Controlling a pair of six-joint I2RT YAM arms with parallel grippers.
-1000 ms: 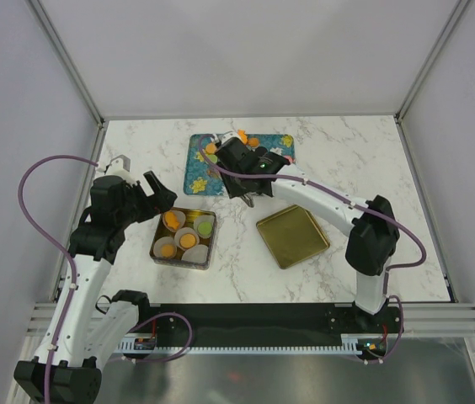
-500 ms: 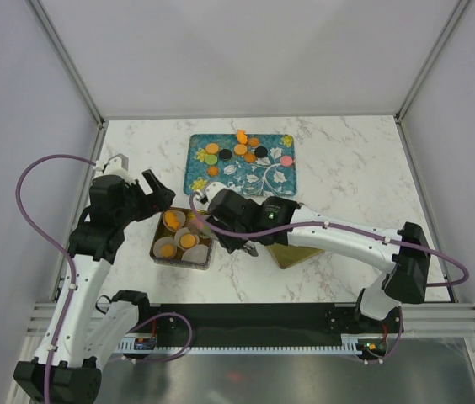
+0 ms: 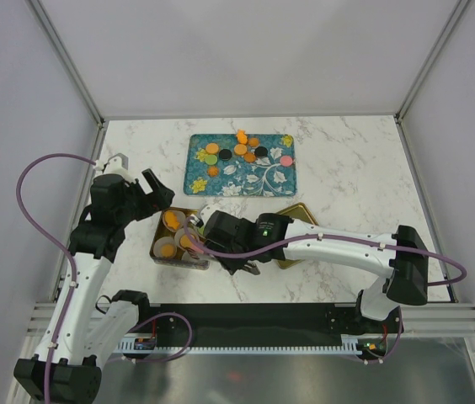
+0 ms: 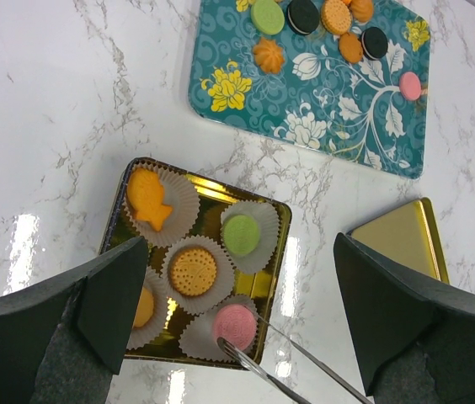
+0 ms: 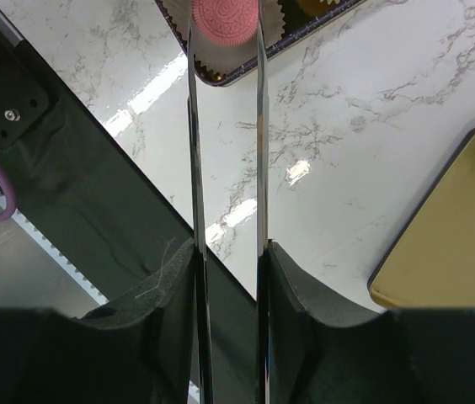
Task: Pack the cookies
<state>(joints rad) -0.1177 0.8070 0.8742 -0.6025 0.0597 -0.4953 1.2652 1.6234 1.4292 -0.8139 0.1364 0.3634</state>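
Observation:
My right gripper [image 5: 227, 273] is shut on a pair of metal tongs [image 5: 258, 126]. The tong tips pinch a pink cookie [image 5: 225, 20] over a white paper cup at the near right corner of the gold tin [image 4: 285, 244]. The left wrist view shows this pink cookie [image 4: 236, 326] in the cup with the tong tips [image 4: 258, 370] around it. The tin also holds orange, yellow and green cookies in cups. More cookies [image 3: 246, 151] lie on the teal tray [image 3: 237, 178]. My left gripper [image 3: 157, 192] is open and empty above the tin's left side.
The gold tin lid [image 4: 399, 240] lies right of the tin, partly under my right arm in the top view [image 3: 298, 212]. The black front rail [image 5: 69, 185] runs just beyond the table's near edge.
My right arm has swung from the teal tray down to the tin, carrying the pink cookie in the tongs. The left arm has not moved.

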